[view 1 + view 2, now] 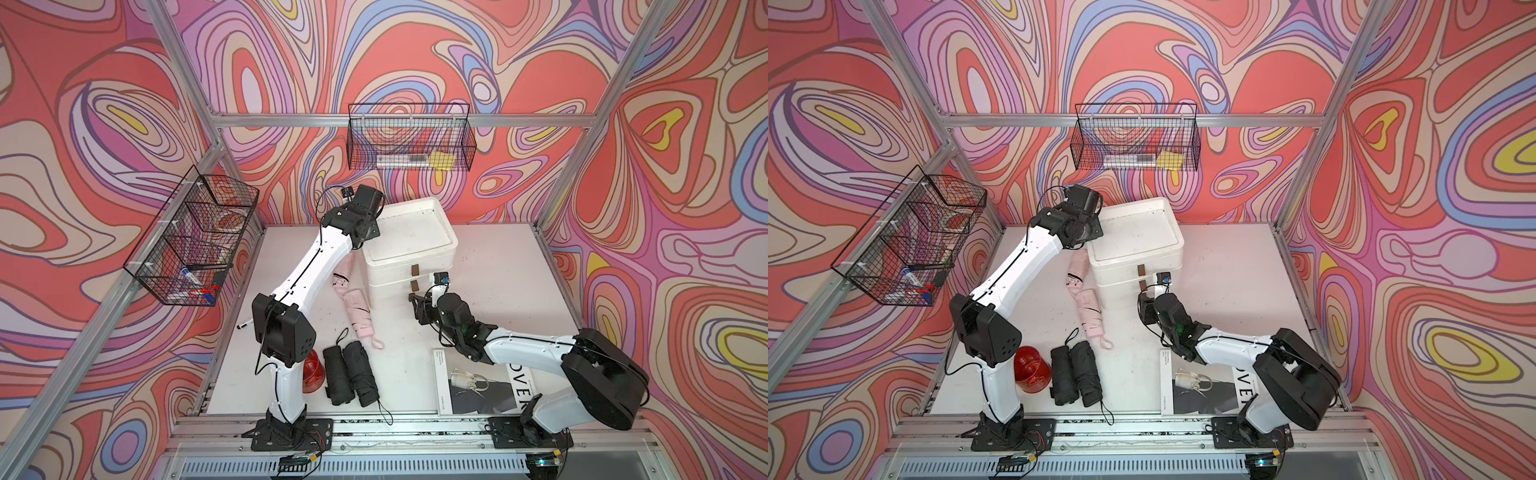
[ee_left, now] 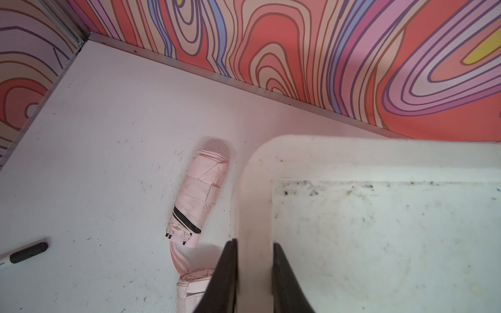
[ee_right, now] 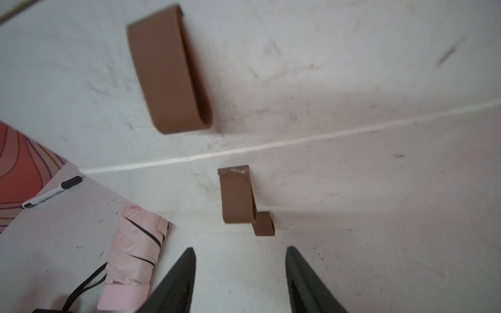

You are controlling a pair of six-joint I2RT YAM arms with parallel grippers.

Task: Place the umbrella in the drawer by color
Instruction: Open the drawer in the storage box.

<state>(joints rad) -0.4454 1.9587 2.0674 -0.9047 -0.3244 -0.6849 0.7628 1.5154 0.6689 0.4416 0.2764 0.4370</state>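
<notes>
L jaws: closed tight on top rim of white drawer unit (image 2: 254,189). R jaws: part open, empty, just short of lower drawer's brown loop handle (image 3: 238,200), no contact. Pink umbrellas (image 1: 358,311) x2, folded, on desk (image 1: 498,266) just beside unit on L jaws' side, untouched. Black umbrellas (image 1: 336,374) x2, folded, side by side nr front edge.

White arms, black joints
Right gripper (image 3: 240,248) has tapered matte-black fingers (image 3: 176,281); behind it, black motor housings (image 1: 453,309), glossy white shells (image 1: 523,353) and thin black cables (image 1: 540,338); left arm (image 1: 307,266) alike.
</notes>
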